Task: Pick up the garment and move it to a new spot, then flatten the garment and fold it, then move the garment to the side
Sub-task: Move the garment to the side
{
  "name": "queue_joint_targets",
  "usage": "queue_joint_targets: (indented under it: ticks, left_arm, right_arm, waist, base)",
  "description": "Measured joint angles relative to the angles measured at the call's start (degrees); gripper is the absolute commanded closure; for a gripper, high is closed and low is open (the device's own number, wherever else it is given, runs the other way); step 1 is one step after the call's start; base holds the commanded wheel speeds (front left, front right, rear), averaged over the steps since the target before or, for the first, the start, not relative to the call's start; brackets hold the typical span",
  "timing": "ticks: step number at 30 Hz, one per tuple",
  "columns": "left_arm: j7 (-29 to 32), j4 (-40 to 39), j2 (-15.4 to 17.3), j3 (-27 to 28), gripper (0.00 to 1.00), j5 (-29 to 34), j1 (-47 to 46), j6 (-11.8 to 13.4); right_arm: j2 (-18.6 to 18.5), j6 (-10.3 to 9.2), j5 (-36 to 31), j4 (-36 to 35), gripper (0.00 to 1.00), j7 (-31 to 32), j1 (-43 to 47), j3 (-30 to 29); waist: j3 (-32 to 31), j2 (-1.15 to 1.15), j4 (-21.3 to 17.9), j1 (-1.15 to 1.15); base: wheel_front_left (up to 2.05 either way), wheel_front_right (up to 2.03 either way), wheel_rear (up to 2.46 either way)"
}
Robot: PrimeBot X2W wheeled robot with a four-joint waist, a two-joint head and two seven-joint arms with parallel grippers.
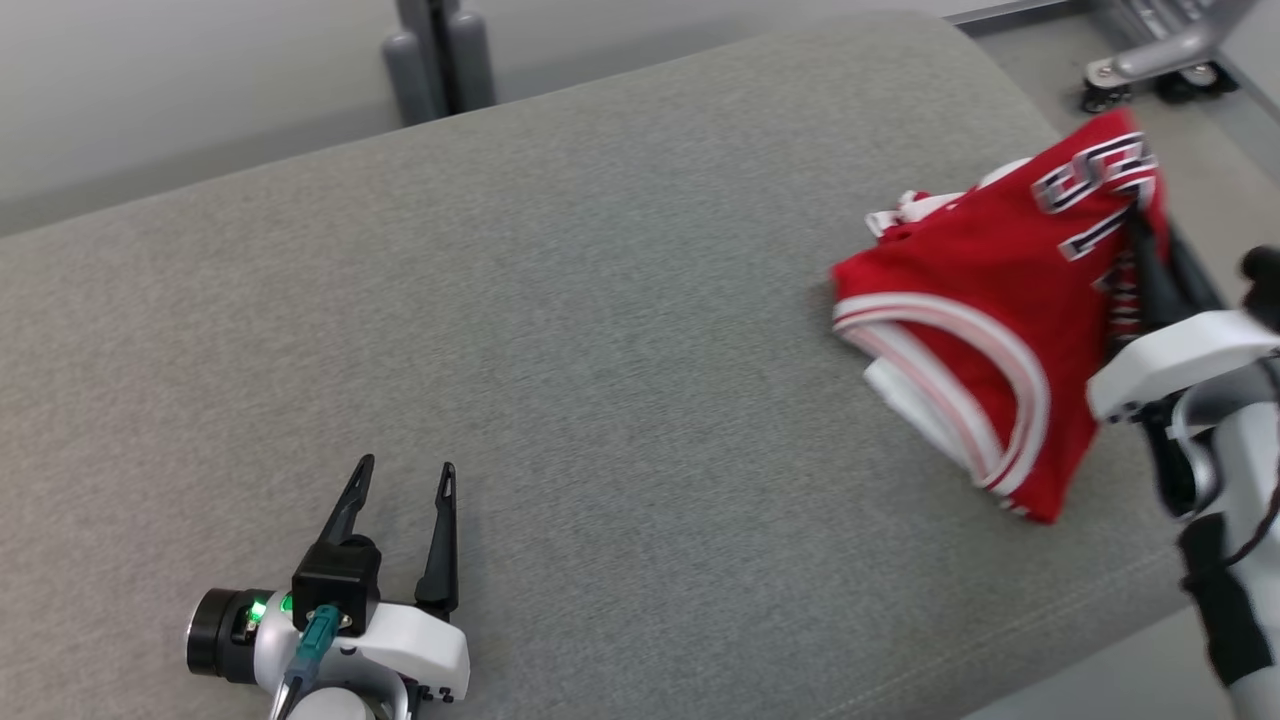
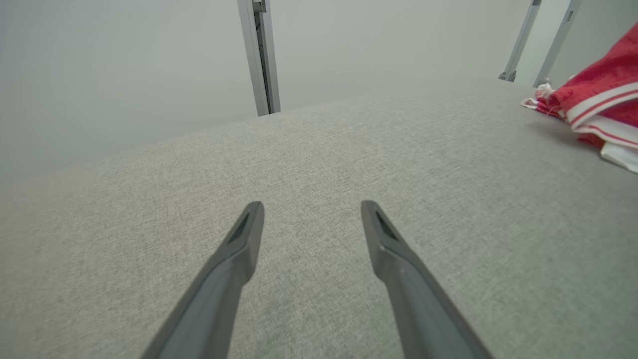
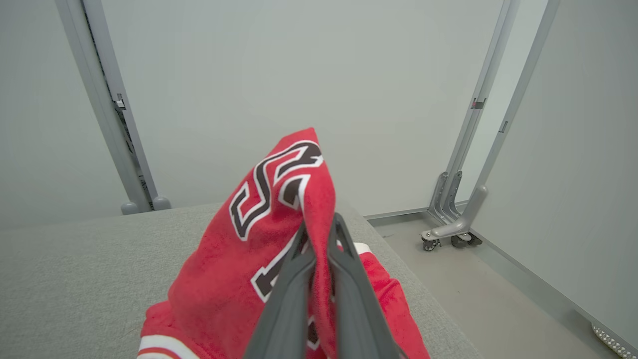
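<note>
A red basketball jersey with white trim and black lettering (image 1: 960, 310) lies bunched at the right end of a grey fabric cushion (image 1: 600, 300). One fold is lifted by the right gripper (image 3: 319, 227), whose fingers pinch the cloth. The left gripper (image 1: 405, 468) hovers over the near left, well apart, fingers spread and empty.

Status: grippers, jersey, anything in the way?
Right gripper shut on red jersey, one end raised off grey cushion. Left gripper open, empty. Nothing in the way.

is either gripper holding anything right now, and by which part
The right gripper is shut on the red jersey, pinching a raised fold beside the lettering. The left gripper is open, holding nothing.
</note>
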Motion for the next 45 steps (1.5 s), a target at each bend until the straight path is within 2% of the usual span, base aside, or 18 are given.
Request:
queue_joint_targets:
  ticks: [5, 6, 11, 13, 14, 21, 25, 35, 39, 45]
  left_arm:
    - [0.0, -0.13, 0.14, -0.11, 0.0, 0.88, -0.53, -0.41]
    - [-0.01, -0.31, 0.31, -0.15, 0.0, 1.22, -0.94, -0.48]
    - [-0.01, -0.6, 0.81, -0.16, 0.0, 1.6, -1.2, -0.56]
    - [-0.01, -0.68, 0.91, -0.18, 0.0, 1.66, -1.21, -0.56]
    - [-0.01, -0.75, 1.03, -0.18, 0.0, 1.67, -1.23, -0.56]
    - [-0.01, -1.34, 1.35, 0.15, 0.0, 1.69, -1.24, -0.16]
    - [0.0, -1.49, 1.33, 0.65, 0.0, 1.6, -1.02, 0.27]
    - [-0.01, -2.0, 0.92, 2.6, 0.0, 0.45, 0.24, 1.05]
    - [0.0, -1.98, 0.67, 3.56, 0.0, -0.16, 1.16, 1.55]
    - [-0.01, -1.89, 0.44, 4.92, 0.0, -0.55, 2.93, 1.62]
  right_arm:
    - [-3.55, 0.0, -5.35, 5.24, 1.0, 0.0, -3.97, -8.26]
    - [-4.74, 0.0, -7.73, 7.16, 1.0, 0.0, -5.07, -11.99]
    - [-6.47, 0.0, -14.41, 11.34, 1.0, 0.0, -6.31, -20.76]
    - [-6.65, 0.0, -15.97, 12.05, 0.58, 0.0, -6.52, -22.8]
    - [-6.9, 0.0, -17.49, 12.73, 0.0, 0.01, -6.57, -24.73]
    - [-5.55, 0.0, -27.77, 9.99, 0.0, 0.0, -5.56, -36.97]
    - [-2.91, 0.0, -29.18, 5.91, 0.0, 0.0, -4.37, -37.75]
    - [4.16, 0.0, -19.52, -8.01, 0.0, -0.01, 5.81, -23.59]
    - [5.6, 0.0, -15.97, -10.47, 0.0, 0.0, 11.56, -18.82]
    - [6.77, 0.0, -14.07, -11.65, 0.0, -0.01, 18.05, -12.13]
  waist:
    - [1.32, 0.0, 3.46, 0.0]
    - [1.9, 0.0, 4.78, 0.0]
    - [3.51, 0.0, 7.61, 0.0]
    - [3.8, 0.0, 8.06, 0.0]
    - [4.05, 0.0, 8.47, 0.0]
    - [3.77, 0.0, 10.08, 0.0]
    - [2.61, 0.0, 10.33, 0.0]
    - [-0.91, 0.0, 11.3, 0.0]
    - [-2.39, 0.0, 12.29, 0.0]
    - [-4.67, 0.0, 13.81, 0.0]
  base:
    - [0.0, 0.0, 0.0]
    - [0.0, 0.0, 0.0]
    - [0.0, 0.0, 0.0]
    - [0.0, 0.0, 0.0]
    - [0.0, 0.0, 0.0]
    - [0.0, 0.0, 0.0]
    - [0.0, 0.0, 0.0]
    - [0.0, 0.0, 0.0]
    - [0.0, 0.0, 0.0]
    - [0.0, 0.0, 0.0]
